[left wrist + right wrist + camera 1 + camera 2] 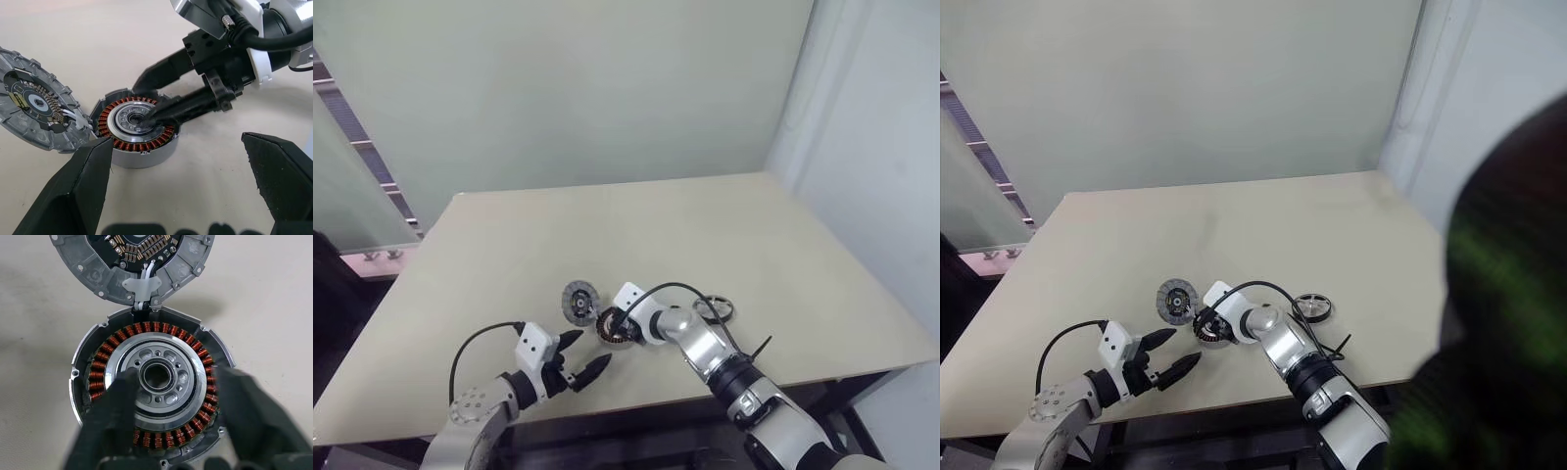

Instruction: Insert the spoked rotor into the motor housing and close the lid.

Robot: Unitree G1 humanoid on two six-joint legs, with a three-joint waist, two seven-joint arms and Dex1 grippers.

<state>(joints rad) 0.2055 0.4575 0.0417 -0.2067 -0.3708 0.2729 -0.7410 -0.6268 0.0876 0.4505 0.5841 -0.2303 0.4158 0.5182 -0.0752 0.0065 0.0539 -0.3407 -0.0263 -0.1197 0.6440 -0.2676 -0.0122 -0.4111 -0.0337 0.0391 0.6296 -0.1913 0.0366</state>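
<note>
The motor housing (156, 382) lies open on the table, its copper windings ringing a silvery hub. The lid (132, 264) is propped up at a steep angle beside it, circuit side up, joined to it by white wires (142, 289). My right gripper (143, 103) is open over the housing: one finger (181, 107) rests over the hub, the other finger (161, 73) is over the housing's rim. The spoked rotor (715, 310) lies on the table to the right of my right arm, apart from both grippers. My left gripper (591, 350) hangs open and empty just in front of the housing.
A thin black strap (759, 348) sticks out from my right arm. Pale walls stand behind and to the right of the beige table. A dark blurred shape (1508, 294) blocks the right of the right eye view.
</note>
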